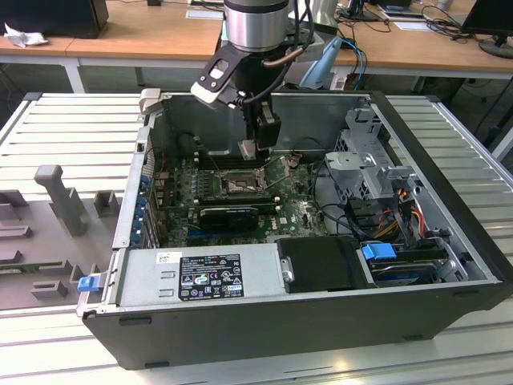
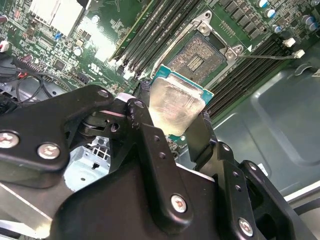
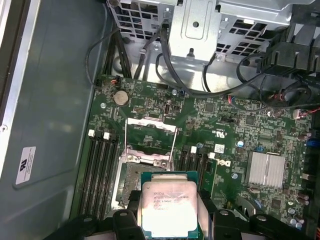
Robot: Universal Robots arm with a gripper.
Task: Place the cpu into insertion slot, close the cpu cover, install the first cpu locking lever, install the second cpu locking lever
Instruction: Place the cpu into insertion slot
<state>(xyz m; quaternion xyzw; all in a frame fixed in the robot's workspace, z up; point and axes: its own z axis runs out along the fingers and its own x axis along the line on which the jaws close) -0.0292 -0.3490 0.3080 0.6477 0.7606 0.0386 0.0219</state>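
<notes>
Grey ribbed metal forms the table (image 1: 72,128) across the exterior view, and a black computer case (image 1: 321,321) lies on it with its side open, filling the middle of the frame. The silver-and-black robot arm (image 1: 255,24) comes down from the upper centre into the case. A green motherboard (image 1: 296,212) covers the case floor at centre. A grey power supply (image 1: 200,273) sits along the lower edge, and a metal drive cage (image 1: 365,160) stands towards the exterior view's right.

The black gripper (image 1: 250,151) hangs above the board. In both wrist views its two fingers (image 2: 142,107) (image 3: 131,212) are closed on opposite edges of the cpu (image 2: 175,107) (image 3: 167,207), whose pale silvery face is turned to the cameras.

The cpu cover (image 3: 150,121) is swung up, a silvery frame with a square window beyond the socket. The insertion slot (image 3: 131,177) (image 2: 200,55) lies bare, flanked by long black memory slots (image 3: 100,165). The cpu is held clear of the slot, just above its near edge.
</notes>
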